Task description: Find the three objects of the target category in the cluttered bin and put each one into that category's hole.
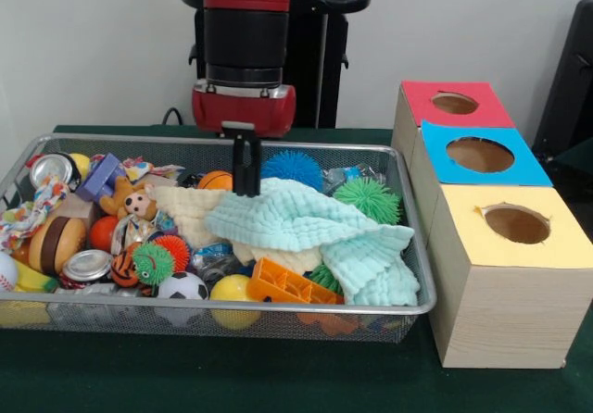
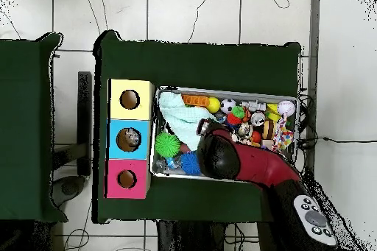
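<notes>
1. On the green tabletop (image 1: 278, 376) sits the wire bin (image 1: 412, 246), crammed with toys; at its 3 o'clock side in the front view stands the row of boxes with the red hole (image 1: 455, 104), blue hole (image 1: 480, 155) and yellow hole (image 1: 517, 224).
2. Over the bin's middle, the mint cloth (image 1: 315, 223) sprawls toward 4 o'clock, covering much below it; a cream cloth (image 1: 190, 211) lies just beside it at 9 o'clock.
3. The claw (image 1: 246, 168) hangs above the mint cloth's 11 o'clock edge; its dark tips look drawn together with nothing between them, though I cannot tell for certain.
4. The target category is not evident; the spiky balls are likely candidates: blue spiky ball (image 1: 292, 167) at 12, green spiky ball (image 1: 369, 198) at 2.
5. To search well, pinch a raised fold of cloth and lift it aside rather than digging; the orange crate (image 1: 287, 286) lies toward 5 o'clock, the soccer ball (image 1: 182, 286) toward 7 and the cans (image 1: 87, 265) further left.
</notes>
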Controlling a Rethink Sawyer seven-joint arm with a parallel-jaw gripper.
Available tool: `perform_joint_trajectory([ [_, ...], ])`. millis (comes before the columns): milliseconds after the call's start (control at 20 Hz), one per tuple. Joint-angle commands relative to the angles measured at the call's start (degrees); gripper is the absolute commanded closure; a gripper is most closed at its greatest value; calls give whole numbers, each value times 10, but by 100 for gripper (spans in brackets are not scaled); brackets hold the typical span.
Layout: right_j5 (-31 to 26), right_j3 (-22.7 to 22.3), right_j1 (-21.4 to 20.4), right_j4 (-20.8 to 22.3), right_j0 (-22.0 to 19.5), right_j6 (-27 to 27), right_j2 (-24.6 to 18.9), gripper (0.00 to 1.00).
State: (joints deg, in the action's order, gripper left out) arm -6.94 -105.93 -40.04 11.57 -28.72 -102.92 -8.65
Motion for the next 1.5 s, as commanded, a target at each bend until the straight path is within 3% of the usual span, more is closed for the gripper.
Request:
perform_joint_trajectory([
  [50, -58, 63, 21, 56, -17, 44, -46, 100],
  [650, -88, 71, 36, 76, -3, 21, -36, 100],
  [700, -88, 69, 35, 78, -4, 17, -37, 0],
  [1100, -98, 66, 34, 79, -1, 16, -32, 0],
  [1500, -38, 60, 68, 86, 3, -15, -20, 0],
])
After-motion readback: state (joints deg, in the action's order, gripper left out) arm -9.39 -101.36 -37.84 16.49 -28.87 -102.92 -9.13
